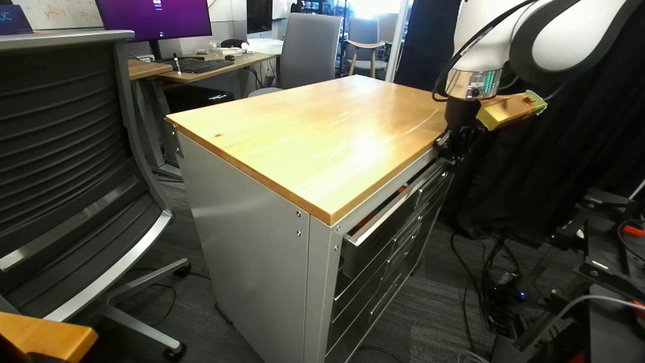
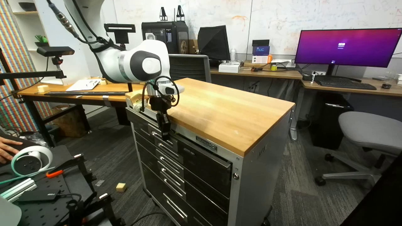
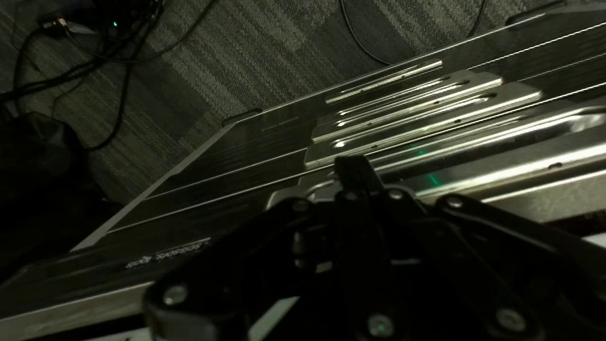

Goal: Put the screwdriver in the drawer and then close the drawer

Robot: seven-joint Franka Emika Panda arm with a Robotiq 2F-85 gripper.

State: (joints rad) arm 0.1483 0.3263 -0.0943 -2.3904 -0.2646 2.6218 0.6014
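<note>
The top drawer (image 1: 398, 201) of the wood-topped cabinet stands partly open, leaving a narrow gap below the top. Its dark front also shows in an exterior view (image 2: 204, 161) and in the wrist view, where a text label (image 3: 165, 255) is on it. My gripper (image 3: 357, 173) points down with its fingers together and nothing seen between them. In both exterior views the gripper (image 1: 448, 157) (image 2: 165, 133) is at the drawer's front edge, near the middle handle in an exterior view. I cannot tell if it touches. The screwdriver is not visible in any view.
The wooden cabinet top (image 1: 312, 136) overhangs just behind the gripper. Orange-red items (image 1: 401, 190) show inside the drawer gap. Lower drawers with metal handles (image 2: 174, 204) lie below. A black cart (image 2: 72, 188) stands in front of the cabinet. Chairs (image 1: 75, 176) and desks stand around.
</note>
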